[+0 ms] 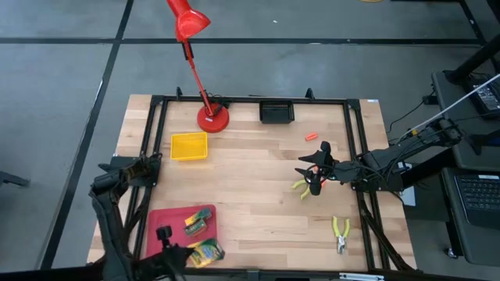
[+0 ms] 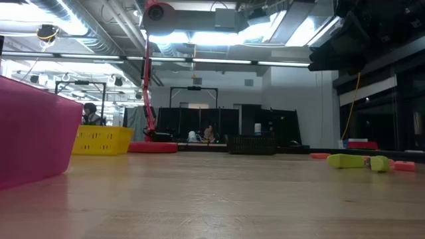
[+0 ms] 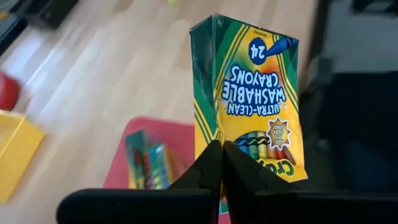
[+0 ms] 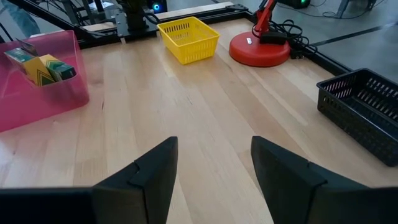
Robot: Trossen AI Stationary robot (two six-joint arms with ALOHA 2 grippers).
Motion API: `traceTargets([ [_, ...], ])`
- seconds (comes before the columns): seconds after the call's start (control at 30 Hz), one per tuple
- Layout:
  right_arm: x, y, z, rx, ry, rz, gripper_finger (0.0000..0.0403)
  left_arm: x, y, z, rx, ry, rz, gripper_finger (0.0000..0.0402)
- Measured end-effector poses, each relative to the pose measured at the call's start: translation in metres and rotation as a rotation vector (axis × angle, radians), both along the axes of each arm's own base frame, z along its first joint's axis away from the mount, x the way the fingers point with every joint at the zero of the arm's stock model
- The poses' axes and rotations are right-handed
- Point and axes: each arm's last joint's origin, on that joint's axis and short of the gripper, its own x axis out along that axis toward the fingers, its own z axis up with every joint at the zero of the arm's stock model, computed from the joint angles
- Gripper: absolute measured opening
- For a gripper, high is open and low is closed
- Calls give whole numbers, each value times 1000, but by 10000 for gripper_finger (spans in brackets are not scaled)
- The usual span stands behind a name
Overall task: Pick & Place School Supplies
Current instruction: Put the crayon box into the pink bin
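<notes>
The left gripper (image 3: 222, 163) is pinched shut on a crayon box (image 3: 252, 93), gripping its lower edge so the box stands up ahead of the fingers. The green-and-yellow face reads "24" and "ULTRA-CLEAN WASHABLE CRAYONS", with part of the word "Crayola" beside the fingers. Just below and beyond the held box lies the red tray (image 3: 180, 140), with two more crayon boxes in it. Farther out from this gripper is the yellow tray (image 1: 189, 146), then the red desk lamp (image 1: 212, 119).

The right gripper (image 4: 212, 163) hangs over bare table with its fingers spread wide and nothing between them. From above, a yellow-green-handled tool (image 1: 301, 186) lies just beside it, and pliers (image 1: 341, 232) lie nearer the front edge. An orange piece (image 1: 311, 136) sits farther back, and the black tray (image 1: 276, 112) beyond that.
</notes>
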Motion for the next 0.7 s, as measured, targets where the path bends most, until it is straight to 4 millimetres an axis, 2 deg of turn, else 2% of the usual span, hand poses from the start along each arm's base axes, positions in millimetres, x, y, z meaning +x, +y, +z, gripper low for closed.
traceTargets([
  [0.23, 0, 0, 0, 4, -1, -1, 208, -4, -4, 18, -66, 46, -44, 2],
  [0.47, 0, 0, 0, 4, -2, -2, 208, -31, -14, 62, 95, -247, -238, 2],
  [0.7, 0, 0, 0, 1, -4, 1, 208, -29, -18, 74, 344, -432, -291, 2],
])
